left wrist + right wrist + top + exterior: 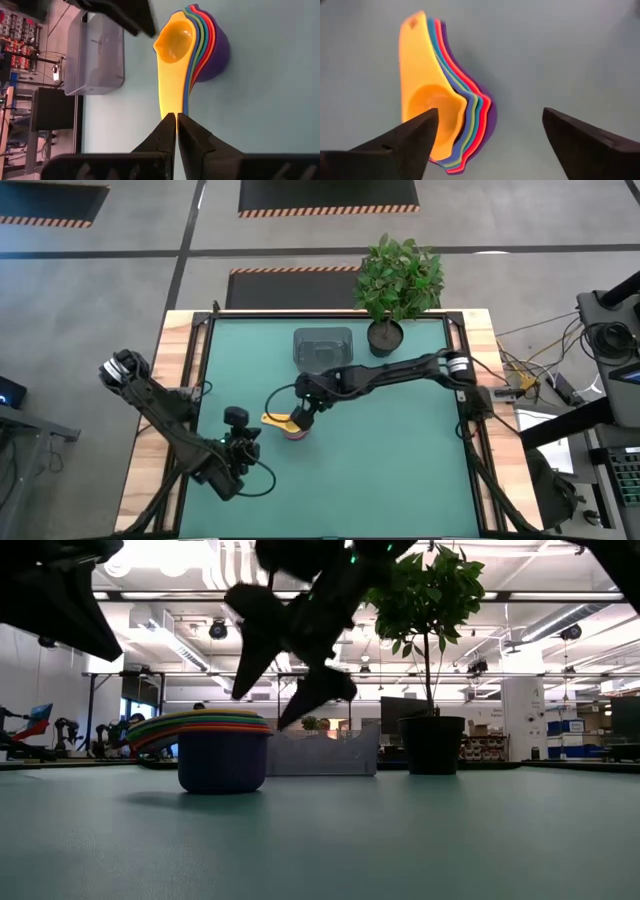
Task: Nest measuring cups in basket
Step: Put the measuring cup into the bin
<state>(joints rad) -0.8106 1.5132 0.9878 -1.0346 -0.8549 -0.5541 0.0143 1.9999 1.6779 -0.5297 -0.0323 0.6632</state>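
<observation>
The measuring cups [290,425] sit nested in one stack on the green table, the yellow one on top [175,42] and the purple bowl [222,758] on the tabletop. Their flat handles [427,55] fan out toward the table's left. My right gripper [490,112] is open and hovers just above the stack, one finger over the top cup and the other off to the side; I see no touch. My left gripper [176,116] is shut and points at the handle ends from the table's near left, a short gap away in the high view [245,442]. The grey translucent basket [322,345] stands behind the stack.
A dark pot with a leafy plant [395,290] stands at the table's far edge, right of the basket [320,752]. Bare green table lies to the right of and in front of the stack. Wooden rails frame the table's edges [180,380].
</observation>
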